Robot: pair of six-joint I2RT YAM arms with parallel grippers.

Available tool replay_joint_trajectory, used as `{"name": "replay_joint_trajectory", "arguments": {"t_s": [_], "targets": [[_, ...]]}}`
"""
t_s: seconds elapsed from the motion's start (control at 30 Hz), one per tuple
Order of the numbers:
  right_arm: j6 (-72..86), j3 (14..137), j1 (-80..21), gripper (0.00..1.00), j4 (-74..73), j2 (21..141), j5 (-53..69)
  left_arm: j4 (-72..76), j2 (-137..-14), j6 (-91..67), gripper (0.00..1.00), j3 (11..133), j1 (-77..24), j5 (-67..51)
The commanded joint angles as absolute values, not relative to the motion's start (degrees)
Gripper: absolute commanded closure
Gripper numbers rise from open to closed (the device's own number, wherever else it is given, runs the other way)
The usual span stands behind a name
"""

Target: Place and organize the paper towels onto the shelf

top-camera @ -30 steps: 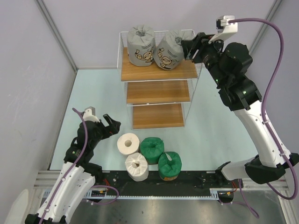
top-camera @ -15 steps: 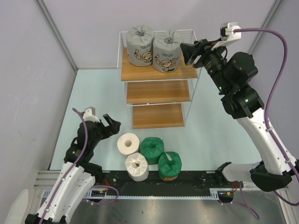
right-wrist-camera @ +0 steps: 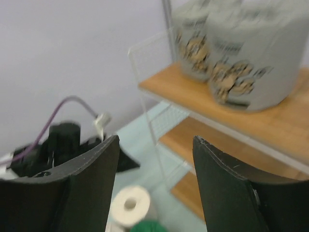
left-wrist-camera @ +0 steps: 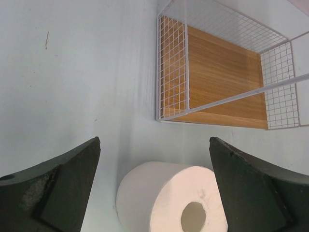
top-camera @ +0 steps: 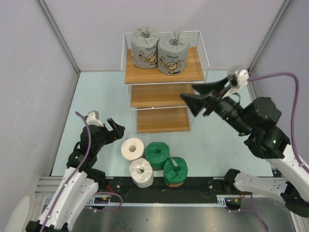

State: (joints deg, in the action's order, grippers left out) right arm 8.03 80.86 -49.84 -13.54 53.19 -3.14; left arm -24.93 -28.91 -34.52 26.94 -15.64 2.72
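The shelf stands at the back of the table. Two grey printed paper towels stand upright side by side on its top board. On the table in front lie two white rolls and two dark green rolls. My right gripper hangs open and empty in the air to the right of the shelf's middle board. It faces the shelf and the grey rolls. My left gripper is open just left of the far white roll, which lies beyond and below its fingers.
The shelf's middle and bottom boards are bare. Grey walls close in the table on the left, back and right. The left arm shows past the right gripper's fingers.
My right gripper has drawn back from the top board, down and toward the near right, opening wider. The second grey roll now stands upright and free. The left arm has not moved.
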Motion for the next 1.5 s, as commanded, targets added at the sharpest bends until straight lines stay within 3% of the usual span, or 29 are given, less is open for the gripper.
{"name": "replay_joint_trajectory", "arguments": {"t_s": [0.0,0.13,0.37,0.73,1.17,1.27,1.47], "targets": [[10.44,72.10,-60.10,0.31,-24.51,54.66,-15.07,-23.20,-29.53,-34.28,0.00,26.63,-15.82,1.58],[19.93,64.97,-64.42,0.29,-29.44,56.95,-20.03,-23.20,-29.79,-34.19,0.00,26.72,-15.91,1.41],[29.88,50.98,-66.09,0.24,-24.70,55.63,-22.76,-22.94,-29.62,-34.28,0.00,26.37,-15.91,1.14],[30.50,47.03,-66.01,0.23,-16.01,63.28,-11.08,-23.11,-29.36,-34.19,0.00,26.46,-15.91,1.14],[30.93,46.06,-66.36,0.24,-13.80,72.33,-9.40,-22.94,-29.35,-34.28,0.00,26.28,-15.91,1.14],[31.63,46.14,-66.36,0.25,-13.27,73.56,-9.40,-23.03,-29.09,-34.28,0.00,26.28,-15.91,1.14],[33.31,46.14,-66.36,0.45,-12.83,74.79,-9.75,-22.94,-29.18,-34.36,0.00,26.28,-15.91,1.14]]}}
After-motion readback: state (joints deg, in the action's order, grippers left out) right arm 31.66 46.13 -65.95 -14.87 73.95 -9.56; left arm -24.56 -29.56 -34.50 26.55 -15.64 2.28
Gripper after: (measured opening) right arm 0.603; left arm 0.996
